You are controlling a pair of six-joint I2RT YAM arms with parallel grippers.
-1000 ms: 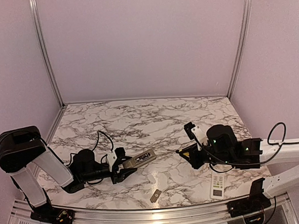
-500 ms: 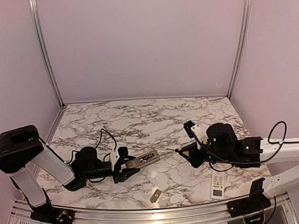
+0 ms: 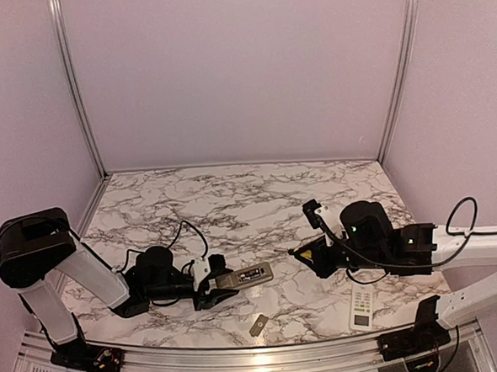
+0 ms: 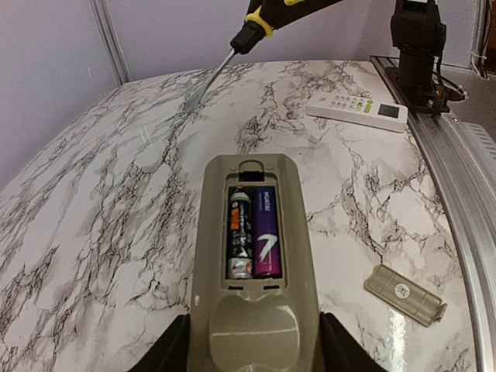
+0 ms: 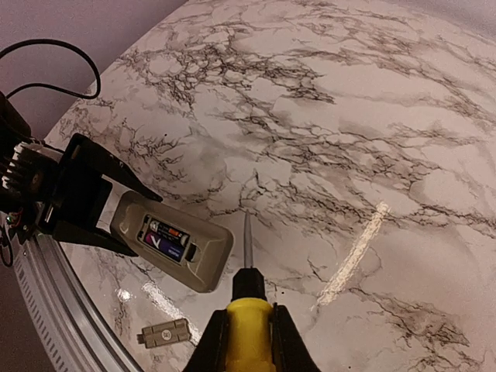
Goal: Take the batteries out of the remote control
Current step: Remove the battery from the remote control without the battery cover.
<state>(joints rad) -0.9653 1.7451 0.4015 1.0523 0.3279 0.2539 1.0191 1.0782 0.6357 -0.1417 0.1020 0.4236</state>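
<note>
— Looking into the open bay, how many batteries (image 4: pixel 260 240) are in there?

— Two show: a dark battery (image 4: pixel 239 232) and a purple-blue battery (image 4: pixel 266 229), side by side and touching. Both are seated in the compartment of the grey remote control (image 4: pixel 297 240). I find none loose on the surface (image 4: pixel 116 194).

— So nothing is out yet?

— By my reckoning only the opening step is done. The cover plate (image 4: pixel 405 293) is off and lies flat on the surface, near the remote control on the rail side (so the bay is fully exposed). Lifting out both cells is left.

— Who holds the remote control?

— The left tool (image 4: pixel 254 349) pinches its near end between both fingers, bay facing up. The far end sits low over the marble; whether it touches, I cannot tell.

— And the other arm?

— The right tool (image 5: pixel 248 345) is clamped on the yellow handle of a screwdriver (image 5: pixel 248 298). Its blade points past the remote control's latch end and stands apart from it, over bare marble.

— What does the next move call for?

— Probably bringing the tip to one end of a cell and levering it up. A skid off the rounded cell could flick it away or jolt the remote control in its grip.

— Anything else about?

— A white remote (image 4: pixel 356 111), lying near the right arm's base, well apart from all this.
</note>
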